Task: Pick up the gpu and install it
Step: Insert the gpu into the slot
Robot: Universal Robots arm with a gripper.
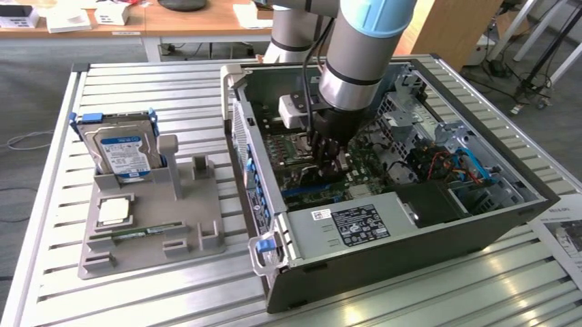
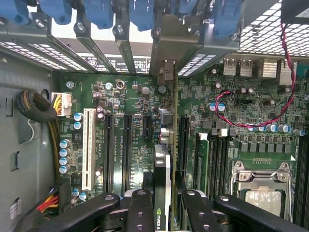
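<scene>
Reaches straight down into the open computer case (image 1: 400,255) with the gripper (image 1: 328,155), black fingers (image 2: 140,210) clamped from both sides on the gpu (image 2: 162,169). Holds the card edge-on over the motherboard (image 2: 241,121) on the case floor, silvery bracket end toward the case's rear wall, under the row of blue latches (image 2: 101,12). Cannot tell whether the card's lower edge touches a slot. Tight going on either side inside the case: long black slots parallel and just beside the card, a white slot (image 2: 88,147) past them toward the case wall with the braided cable bundle (image 2: 38,108); on the other side memory slots and the metal-framed processor socket (image 2: 263,186), with a red-and-black twisted wire (image 2: 270,116) looping across the board near the rear ports. More room above, the case's side panel being off. Boxed in at the case end nearest the exterior camera by the grey power supply (image 1: 359,221). Outside the case, to the exterior view's left of it, a grey holder (image 1: 155,225) with a hard drive (image 1: 123,153) standing upright, all on a table (image 1: 409,300) of ribbed metal slats; wooden desks (image 1: 182,24) well beyond the case.
</scene>
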